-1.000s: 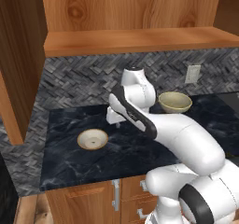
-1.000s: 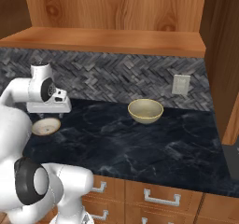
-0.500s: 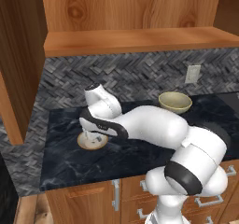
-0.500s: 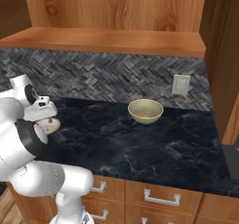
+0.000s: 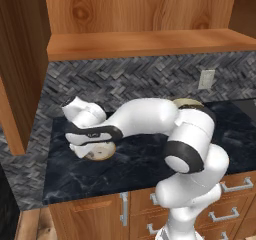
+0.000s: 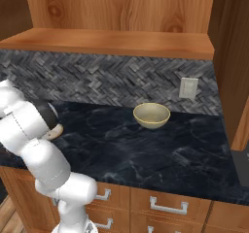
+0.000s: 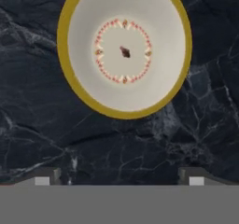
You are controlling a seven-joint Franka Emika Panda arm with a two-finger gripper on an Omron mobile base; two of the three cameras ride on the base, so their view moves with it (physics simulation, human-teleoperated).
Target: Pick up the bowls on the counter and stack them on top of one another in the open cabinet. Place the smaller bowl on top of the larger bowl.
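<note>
The smaller bowl (image 7: 124, 50) sits upright on the black desk (image 7: 46, 134), directly under the hand and well to the left of the larger bowl (image 6: 151, 115) as the left base view shows it. It is shallow, with a tan-yellow rim, a cream inside, a ring of small red marks and a dark spot at the centre. It looks like glazed ceramic: stiff, fairly light for its width, smooth and likely slippery, and it would probably chip if knocked against the desk or the cabinet shelf. With a wall this low and flared, the sensible hold is on the rim, one finger inside and one outside, pinching the wall at the side nearest the hand; a grip across the whole bowl seems too wide for the fingers.

The fingers (image 7: 42, 178) show as two small tips at the bottom of the hand view, set wide apart with nothing between them, and the bowl's near rim lies just beyond them, over bare desk. From the left base view the gripper (image 5: 95, 146) hangs low over the bowl, though the arm hides how close it comes, so contact cannot be told.

The larger bowl stands near the tiled wall below the outlet (image 6: 188, 88). Above it runs the open cabinet (image 6: 112, 41) with its thick shelf board, where no bowl stands yet
</note>
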